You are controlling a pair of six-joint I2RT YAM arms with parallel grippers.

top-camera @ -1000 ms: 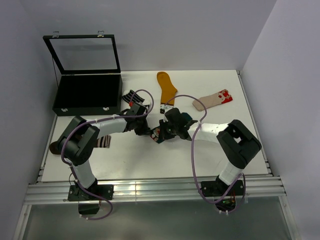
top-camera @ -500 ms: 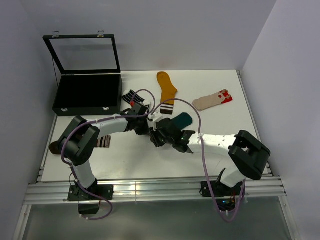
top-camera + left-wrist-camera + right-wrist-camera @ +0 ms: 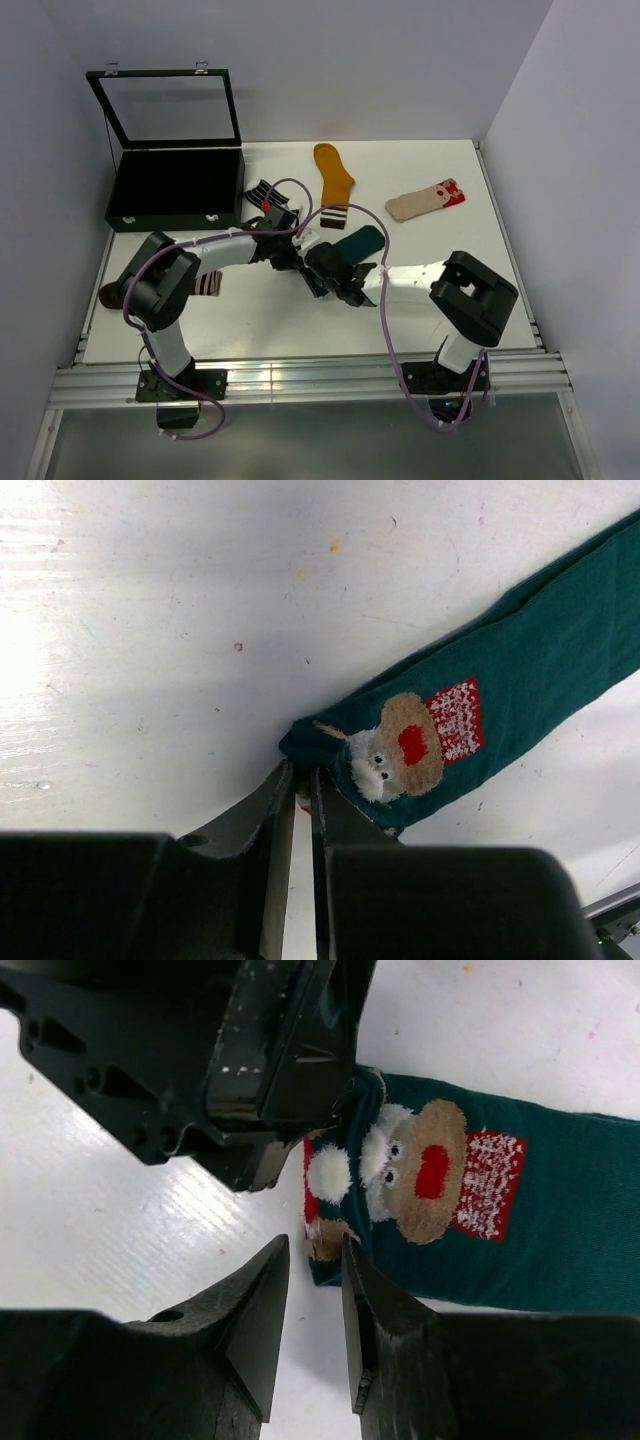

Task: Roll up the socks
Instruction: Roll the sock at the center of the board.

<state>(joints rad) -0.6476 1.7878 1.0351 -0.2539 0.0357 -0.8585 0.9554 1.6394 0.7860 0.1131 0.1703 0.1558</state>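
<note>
The dark teal sock (image 3: 520, 670) with a red-white figure lies flat mid-table, also in the top view (image 3: 362, 238) and the right wrist view (image 3: 560, 1220). My left gripper (image 3: 300, 772) is shut on that sock's near end; in the top view it sits at mid-table (image 3: 303, 262). My right gripper (image 3: 315, 1245) is narrowly open right beside it (image 3: 322, 278), its tips at the sock's red-and-brown corner, nothing held between them. The mustard sock (image 3: 333, 180), the beige sock (image 3: 425, 200) and the striped black-and-white sock (image 3: 262, 192) lie farther back.
A black case (image 3: 175, 190) with its glass lid open stands at the back left. A brown stripe-cuffed sock (image 3: 207, 284) lies partly under my left arm near the left edge. The two arms crowd the table's middle.
My right gripper has moved off the teal sock, nearer and leftward, down to its end beside the left gripper. More of the sock now shows. The left gripper has stayed put.
</note>
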